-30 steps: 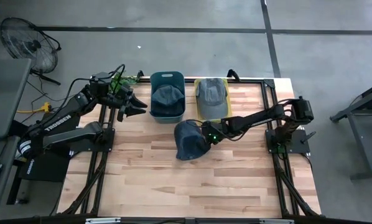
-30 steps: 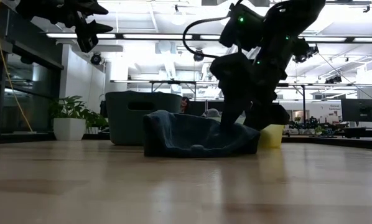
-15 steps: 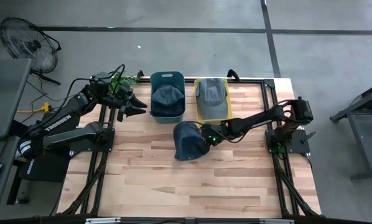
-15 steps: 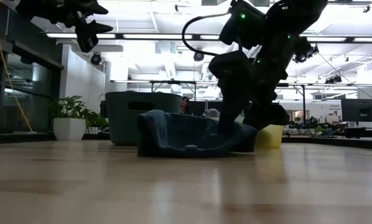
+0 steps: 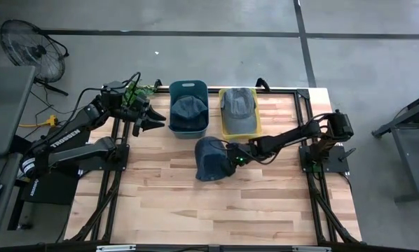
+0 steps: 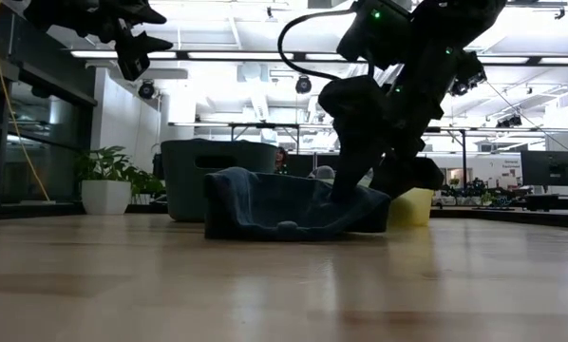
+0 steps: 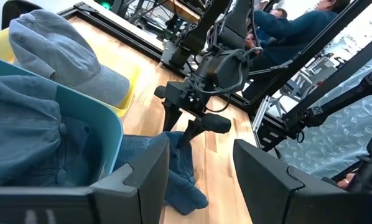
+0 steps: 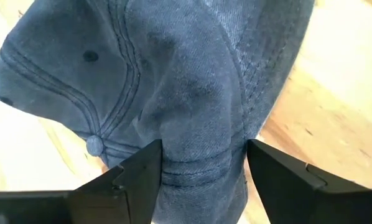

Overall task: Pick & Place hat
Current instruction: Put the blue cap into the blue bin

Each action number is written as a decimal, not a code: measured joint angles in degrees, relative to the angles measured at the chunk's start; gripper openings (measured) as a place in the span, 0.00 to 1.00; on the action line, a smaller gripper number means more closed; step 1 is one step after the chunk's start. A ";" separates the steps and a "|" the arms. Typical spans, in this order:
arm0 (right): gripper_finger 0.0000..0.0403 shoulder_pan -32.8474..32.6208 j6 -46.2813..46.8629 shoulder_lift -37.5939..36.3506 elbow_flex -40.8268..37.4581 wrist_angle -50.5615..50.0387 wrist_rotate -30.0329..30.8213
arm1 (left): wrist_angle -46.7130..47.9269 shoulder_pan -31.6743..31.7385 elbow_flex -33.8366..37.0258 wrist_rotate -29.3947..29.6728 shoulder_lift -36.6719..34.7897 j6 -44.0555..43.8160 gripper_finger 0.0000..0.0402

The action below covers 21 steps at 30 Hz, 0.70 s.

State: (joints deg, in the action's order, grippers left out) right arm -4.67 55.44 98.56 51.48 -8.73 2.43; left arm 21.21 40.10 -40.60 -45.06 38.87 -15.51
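High view: a dark blue denim hat [image 5: 211, 158] lies crumpled on the pale wooden slat table [image 5: 195, 203], just below centre of the frame. The right gripper [image 5: 233, 157] meets the hat's right edge, its dark arm reaching in from the right side of the frame. In the right wrist view the two dark fingers [image 8: 136, 174] stand open around a fold of the hat's [image 8: 173, 81] stitched denim; seam lines and a cloth-covered top button are visible on the crown. In the low view the hat [image 6: 289, 204] sits as a low, slumped mound on the table surface with the right arm descending onto its right part.

Above the hat in the high view stand two rectangular bins side by side: a teal bin [image 5: 188, 89] holding a faded blue-grey cap [image 5: 188, 108], and a yellow bin [image 5: 227, 129] holding a grey cap [image 5: 237, 105]. The hat lies just below the gap between them, apart from both.

The left gripper [image 5: 153, 116] hangs at the upper left, just beside the teal bin's left wall, its fingers partly open and holding nothing. A round fan [image 5: 31, 45] stands on the grey floor at the far upper left.
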 joint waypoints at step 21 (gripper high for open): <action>0.31 0.00 -1.86 0.00 0.00 0.00 -0.41 | -0.02 0.00 0.00 3.41 0.00 0.00 0.44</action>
State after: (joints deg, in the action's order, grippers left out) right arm -4.67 53.58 98.56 51.48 -8.73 2.02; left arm 21.19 40.10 -40.60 -41.64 38.87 -15.50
